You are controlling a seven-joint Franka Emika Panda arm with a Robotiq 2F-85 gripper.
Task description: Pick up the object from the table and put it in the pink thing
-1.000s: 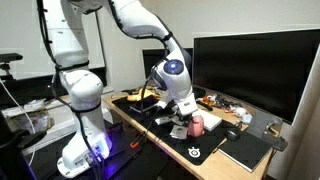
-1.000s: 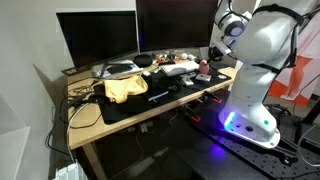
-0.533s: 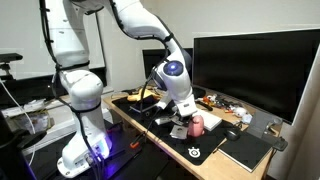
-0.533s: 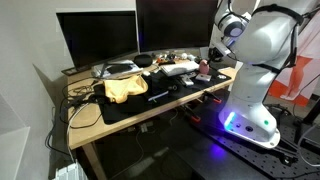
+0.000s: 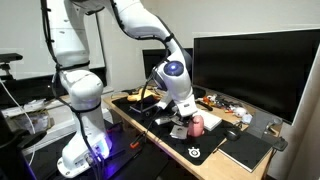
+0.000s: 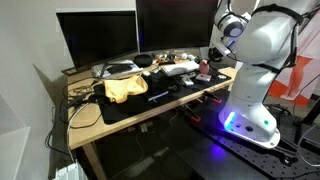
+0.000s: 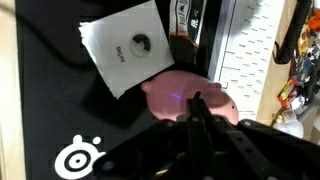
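Pink thing on the black mat in an exterior view, gripper right over it, pink thing at the desk's right end beside the white arm in an exterior view, wrist view, gripper clamped shut just above it, white sleeve left.

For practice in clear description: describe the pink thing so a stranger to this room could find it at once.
Find the large dark monitor, then the black desk mat with a white logo in front of it. On that mat, beside a white paper square, sits the pink thing, just under the gripper. It is small, rounded, and the only pink item there.
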